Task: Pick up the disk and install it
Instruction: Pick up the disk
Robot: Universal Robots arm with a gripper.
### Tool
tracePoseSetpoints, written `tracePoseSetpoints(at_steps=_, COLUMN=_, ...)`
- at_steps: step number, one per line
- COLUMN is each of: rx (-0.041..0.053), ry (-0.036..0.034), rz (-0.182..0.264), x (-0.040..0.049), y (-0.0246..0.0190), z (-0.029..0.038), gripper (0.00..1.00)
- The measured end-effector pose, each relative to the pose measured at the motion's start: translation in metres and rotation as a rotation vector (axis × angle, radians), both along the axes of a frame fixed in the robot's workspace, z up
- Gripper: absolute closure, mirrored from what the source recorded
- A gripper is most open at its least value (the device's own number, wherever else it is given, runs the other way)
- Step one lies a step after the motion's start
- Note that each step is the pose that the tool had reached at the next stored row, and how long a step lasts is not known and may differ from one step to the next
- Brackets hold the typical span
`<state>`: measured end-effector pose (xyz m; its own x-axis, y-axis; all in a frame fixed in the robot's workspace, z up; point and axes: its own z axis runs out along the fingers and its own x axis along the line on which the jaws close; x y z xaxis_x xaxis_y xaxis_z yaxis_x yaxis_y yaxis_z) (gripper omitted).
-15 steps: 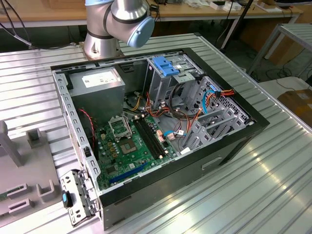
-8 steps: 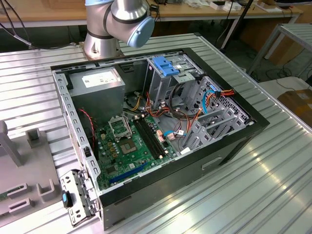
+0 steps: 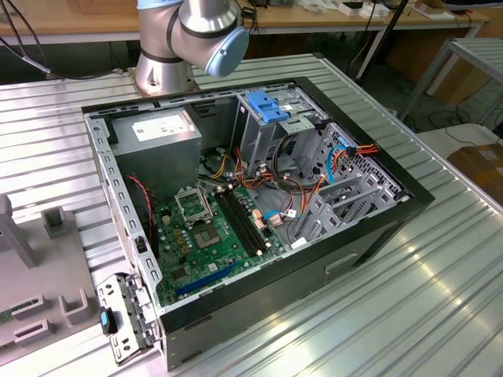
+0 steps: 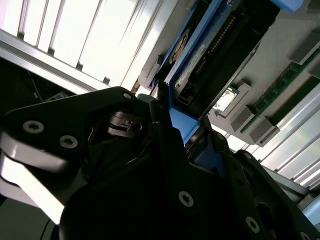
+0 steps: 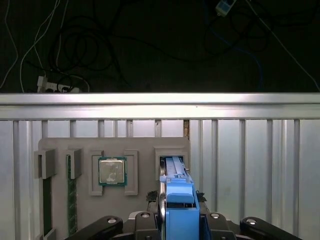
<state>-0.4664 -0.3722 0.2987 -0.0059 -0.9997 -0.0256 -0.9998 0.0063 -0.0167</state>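
Blue-railed disk (image 5: 178,202) between the jaws

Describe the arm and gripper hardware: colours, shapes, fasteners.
The arm is made of thick cylindrical joints in silver-grey metal, with a light blue round cap on one joint end and a flared round base. The gripper is matte black, built of flat, angular linkage plates with rounded ends and fastened by round socket-head screws.
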Motion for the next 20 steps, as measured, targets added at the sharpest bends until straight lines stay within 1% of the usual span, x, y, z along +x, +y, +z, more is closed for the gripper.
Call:
tracePoseSetpoints(at_steps=5, rx=0.0002, ry=-0.0002, rz=0.0, x=0.0, y=0.0, z=0.0008, gripper=0.63)
tracePoseSetpoints(at_steps=11, rx=0.0002, ry=-0.0001, rz=0.0, x=0.0001, y=0.0, z=0.0096, gripper=0.63)
tracePoseSetpoints(at_steps=18, rx=0.0002, ry=-0.0001, rz=0.0, x=0.0001, y=0.0, z=0.0328, gripper=0.63)
tracePoseSetpoints(at_steps=20, rx=0.0001, ry=0.0, rz=0.0, x=0.0001, y=0.0, z=0.0439, gripper=0.63)
